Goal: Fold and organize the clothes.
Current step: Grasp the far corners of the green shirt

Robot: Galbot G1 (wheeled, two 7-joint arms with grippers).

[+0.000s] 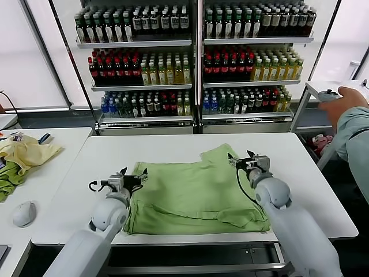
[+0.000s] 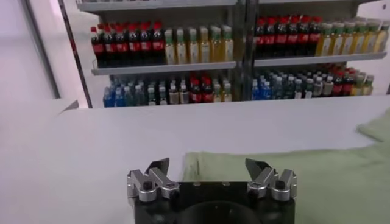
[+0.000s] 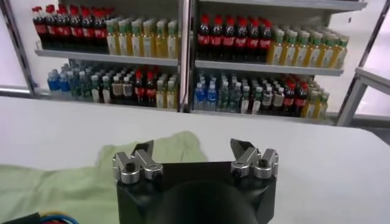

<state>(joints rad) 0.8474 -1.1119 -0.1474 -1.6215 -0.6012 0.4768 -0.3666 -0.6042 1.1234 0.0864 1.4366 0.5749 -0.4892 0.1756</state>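
Soft light green cloth fills the middle of the head view: the polo shirt [image 1: 193, 193] lies flat on the white desk [image 1: 311, 190], folded into a rough rectangle with gentle wrinkles, one rounded flap reaching toward the upper right of its outline. The weave looks matte and slightly limp at the edges.

My left end effector [image 1: 140, 178] hovers at the shirt's left edge, in the lower left of the frame, its dark fingers spread wide and holding nothing; my white, smooth-shelled forearm slants up to it from the bottom edge. In the left wrist view the fingers [image 2: 159, 167] stand well apart above bare desk and green fabric.

My right end effector [image 1: 236, 160] sits at the shirt's upper right flap, equally wide open and empty, the arm rising from the lower right.

Pale yellow cloth [image 1: 26, 153] is crumpled at the far left, with a round grey mouse [image 1: 24, 214] below it. Bottle shelves [image 1: 196, 57] span the top.
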